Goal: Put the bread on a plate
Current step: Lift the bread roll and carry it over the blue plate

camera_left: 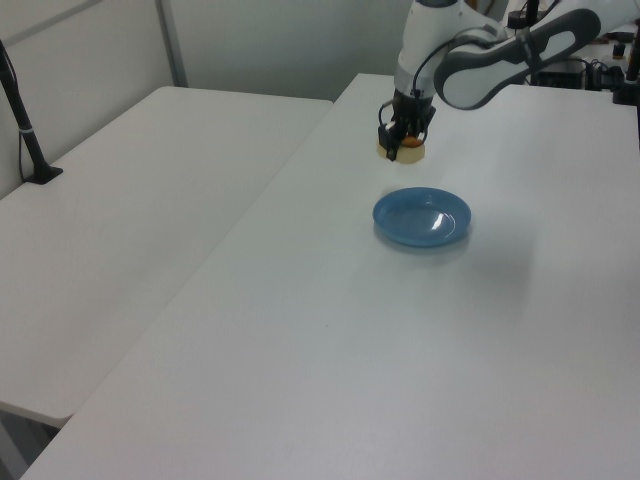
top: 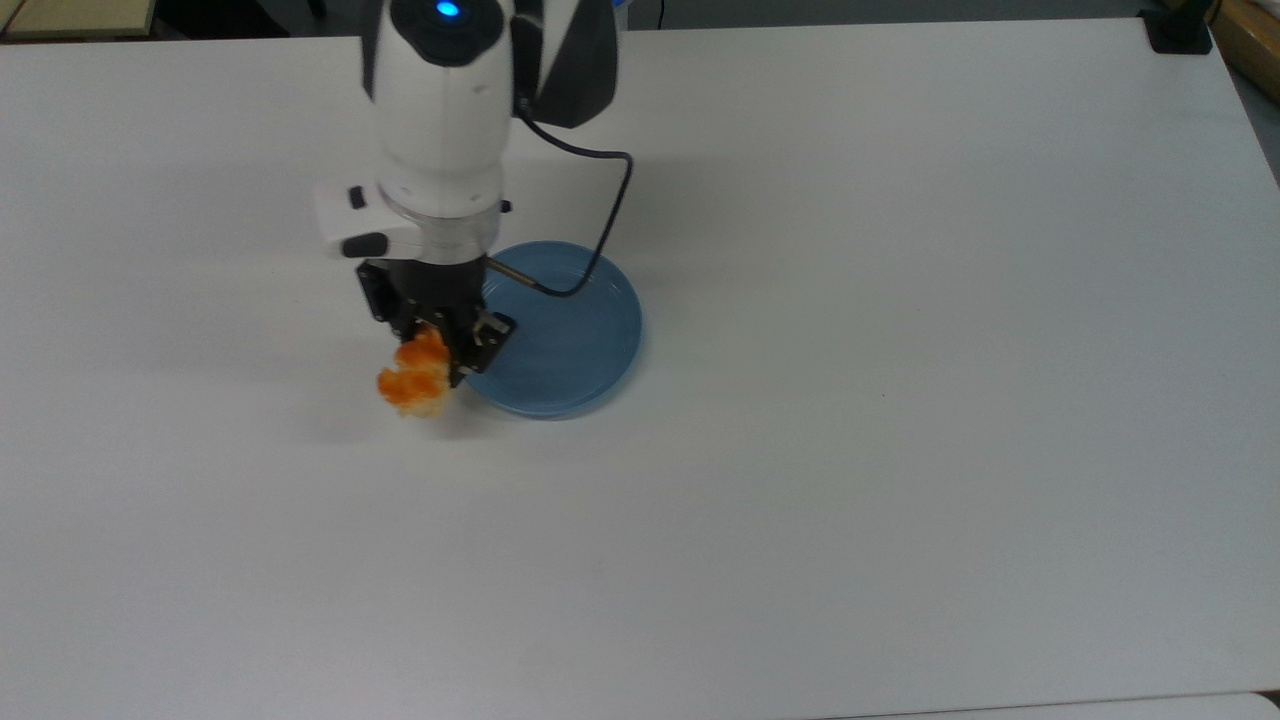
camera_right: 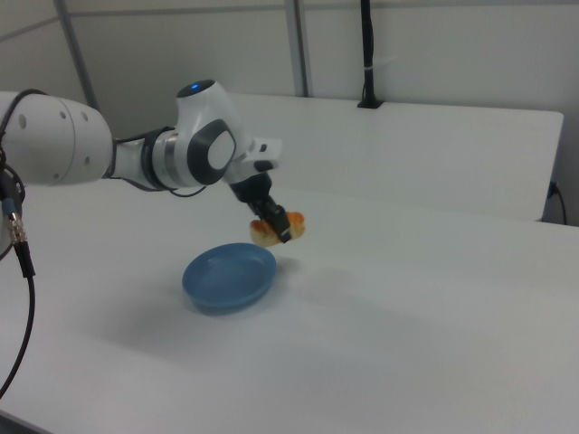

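The bread [top: 412, 378], pale cream with an orange-brown glazed top, hangs in the air clamped in my gripper [top: 440, 345], which is shut on it. It shows also in the left view as the bread [camera_left: 404, 152] and in the right view as the bread [camera_right: 276, 231], lifted well above the table. The light-blue plate [top: 570, 345] lies flat on the white table; in the top view the bread sits just off the plate's left rim. The plate [camera_left: 422, 217] is empty, and in the right view the plate [camera_right: 228, 275] lies below and left of the bread.
The white table [top: 900, 400] stretches wide to the top view's right and front. A black cable [top: 600, 230] loops from the wrist over the plate. A second white table [camera_left: 130, 200] with a black post [camera_left: 25, 130] stands at the left view's left.
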